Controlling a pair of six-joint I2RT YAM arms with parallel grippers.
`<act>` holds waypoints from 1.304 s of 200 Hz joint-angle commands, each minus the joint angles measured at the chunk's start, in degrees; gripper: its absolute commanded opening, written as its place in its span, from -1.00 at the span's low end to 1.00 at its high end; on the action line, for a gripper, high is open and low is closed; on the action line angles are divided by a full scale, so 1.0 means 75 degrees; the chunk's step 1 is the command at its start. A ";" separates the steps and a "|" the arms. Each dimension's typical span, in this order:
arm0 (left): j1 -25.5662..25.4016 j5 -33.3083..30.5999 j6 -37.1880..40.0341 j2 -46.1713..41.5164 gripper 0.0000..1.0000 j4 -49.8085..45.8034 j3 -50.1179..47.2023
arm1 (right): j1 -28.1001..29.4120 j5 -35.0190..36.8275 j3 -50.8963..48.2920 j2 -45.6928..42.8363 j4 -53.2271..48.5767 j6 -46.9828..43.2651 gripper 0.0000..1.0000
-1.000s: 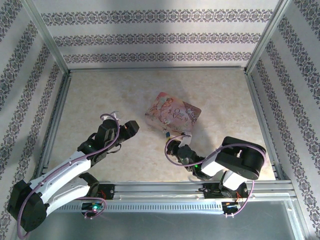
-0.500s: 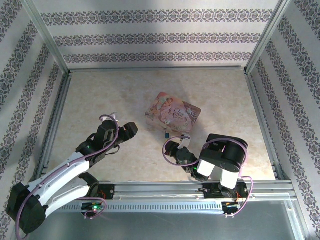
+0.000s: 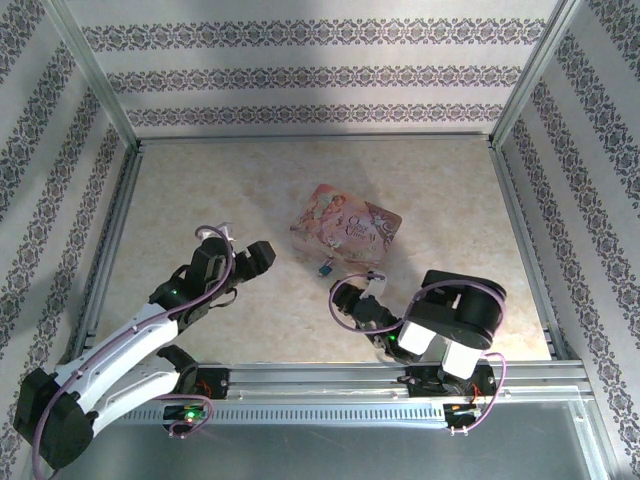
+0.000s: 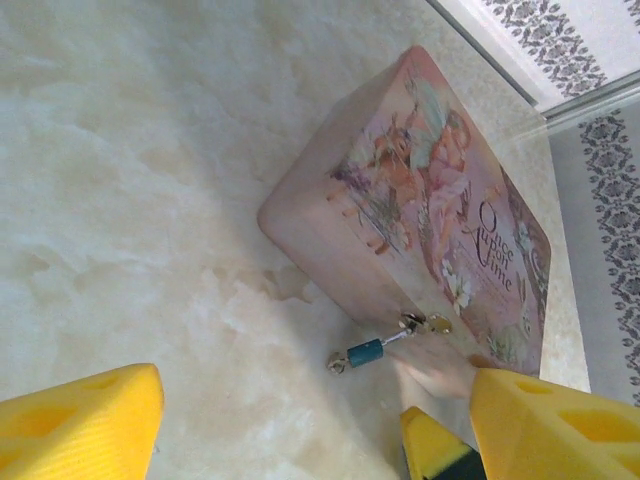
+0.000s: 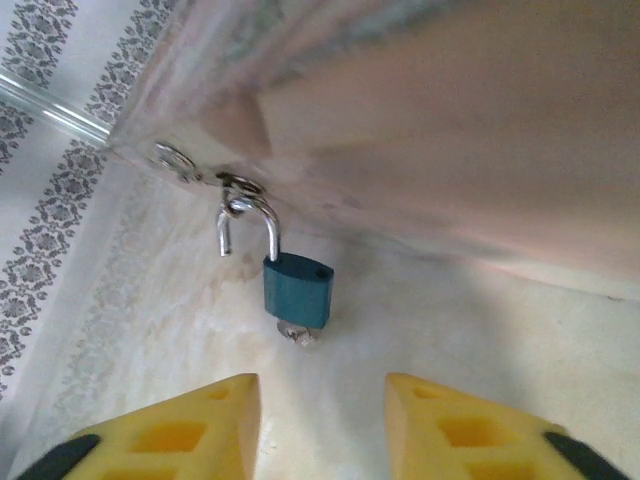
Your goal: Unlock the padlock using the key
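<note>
Hovering well above the table [image 3: 200, 190] left of centre, the left gripper [image 4: 315, 400] holds nothing. Its yellow fingers [image 4: 80, 420] stand wide apart and point right toward the pink tin [image 4: 420, 220]. That stance reads as a support role, ready to steady the tin or the lock rather than to work the key.

The tin lies flat just right of centre, lid up, with its clasp edge turned to the near side. This puts the fastening within reach of both arms.

From that near edge the padlock [image 5: 297, 288] hangs off a small metal loop [image 5: 240, 187] and extends toward the near side, just clear of the tin wall. Its shackle [image 5: 250, 222] is hooked through the loop by its bend. One leg ends free in the air beside the blue-teal body, so the lock looks already sprung. The key [image 5: 298, 333] sits pushed into the underside of the body, showing as a silvery stub at its near end.

Further right, the right gripper [image 5: 320, 390] faces the lock from the near side, its jaws partly apart and empty, with the key just beyond its tips. That gap would suit pinching the key or the lock body to lift the shackle off the loop.
</note>
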 commanded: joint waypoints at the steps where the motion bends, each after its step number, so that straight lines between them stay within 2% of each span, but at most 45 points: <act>1: 0.0391 0.0370 0.0413 -0.0032 0.64 -0.0506 0.0375 | 0.0086 0.0390 -0.0103 -0.0616 -0.0817 -0.0091 -0.15; 38: 0.1017 0.1007 0.0846 0.0134 0.81 -0.0701 0.0638 | 0.0098 0.0481 0.0021 -0.2313 -0.2932 -0.0599 0.09; 71: 0.1739 0.2191 0.1159 0.0793 0.87 -0.0464 0.0959 | 0.0046 0.0620 0.0043 -0.4259 -0.5000 -0.0980 0.61; 91: 0.2012 0.3043 0.1402 0.1470 0.91 -0.0257 0.1352 | -0.0356 -0.0088 -0.0080 -0.5391 -0.6000 -0.0653 0.80; 107: 0.2045 0.3490 0.1850 0.2206 0.93 -0.0589 0.1990 | -0.0789 -0.0772 -0.0232 -0.6292 -0.6827 -0.0162 0.96; 132: 0.2038 0.4068 0.2572 0.3449 0.93 -0.1084 0.2962 | -0.1139 -0.1386 -0.0566 -0.7676 -0.7423 -0.0201 0.97; 161: 0.2027 0.4323 0.3192 0.4724 0.90 -0.1230 0.3892 | -0.1577 -0.2368 -0.0669 -0.8874 -0.8020 -0.0363 0.97; 205: 0.2005 0.5255 0.3755 0.6578 0.76 -0.1410 0.5363 | -0.2431 -0.3967 -0.0667 -0.8924 -0.7839 -0.0218 0.97; 228: 0.1912 0.5744 0.4051 0.7318 0.71 -0.1829 0.6095 | -0.2711 -0.4611 -0.0463 -0.8357 -0.7465 -0.0253 0.97; 261: 0.1747 0.5813 0.4425 0.8079 0.69 -0.2452 0.6834 | -0.2876 -0.5085 -0.0079 -0.7230 -0.6819 -0.0270 0.97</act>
